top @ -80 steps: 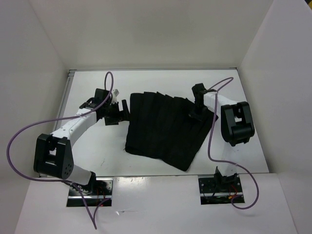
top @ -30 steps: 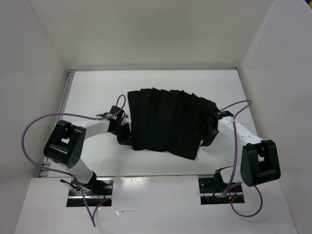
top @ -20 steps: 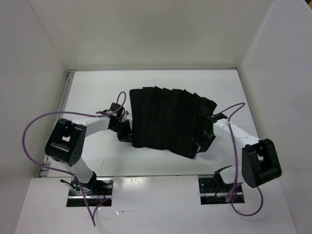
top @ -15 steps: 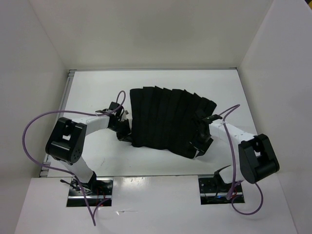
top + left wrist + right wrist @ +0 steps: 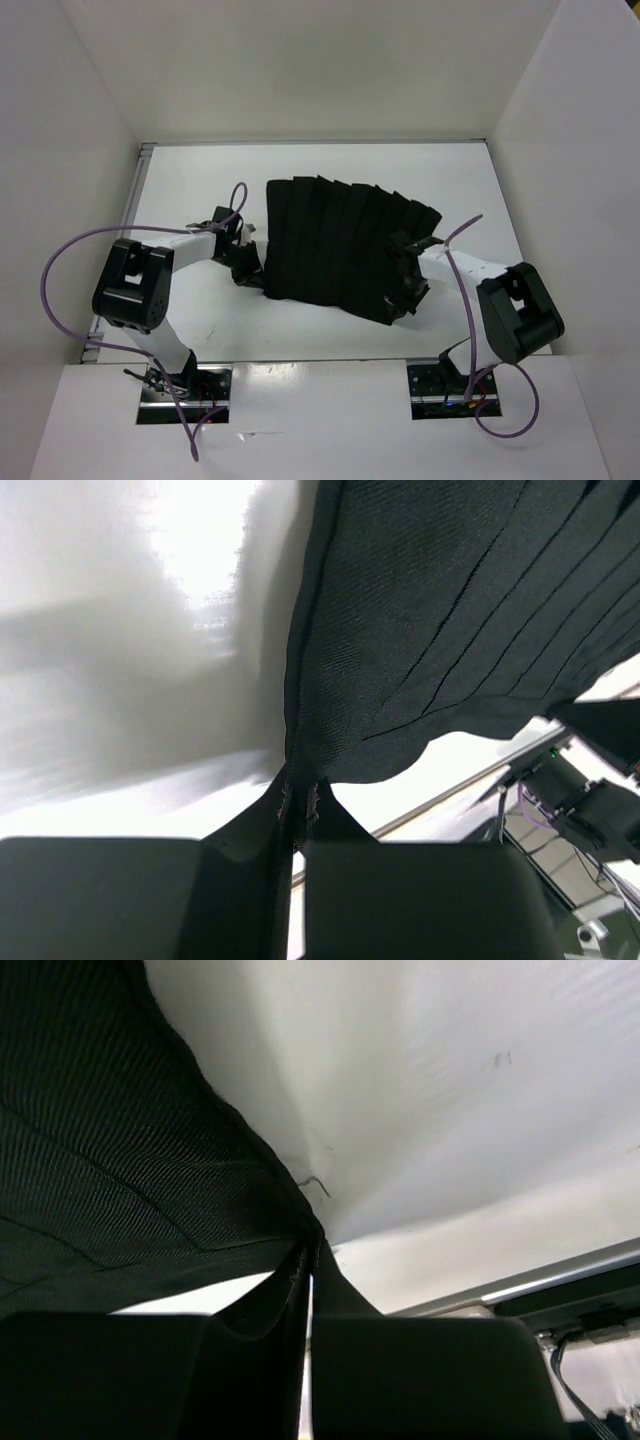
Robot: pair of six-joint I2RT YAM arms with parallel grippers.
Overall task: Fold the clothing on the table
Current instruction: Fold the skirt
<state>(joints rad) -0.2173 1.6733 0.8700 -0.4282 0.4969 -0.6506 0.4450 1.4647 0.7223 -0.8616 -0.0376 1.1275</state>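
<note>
The black pleated skirt (image 5: 335, 245) lies spread flat, with the white worktop (image 5: 200, 180) showing on every side of it. The left hand (image 5: 250, 268) sits at the skirt's left edge, close to its near corner. In the wrist view that hand (image 5: 300, 805) is pressed together on a thin lip of the hem, pinching the cloth. The right hand (image 5: 400, 290) is at the skirt's right near corner, and its own view shows it (image 5: 308, 1260) nipped tight on the fabric's edge too.

I'd judge the cloth light, soft and limp. It will likely sag between the two grips and its pleats may fan open once lifted. Matte weave should not slip easily. Holding it at both near corners, as now, looks sensible for carrying that edge over toward the skirt's far side.
</note>
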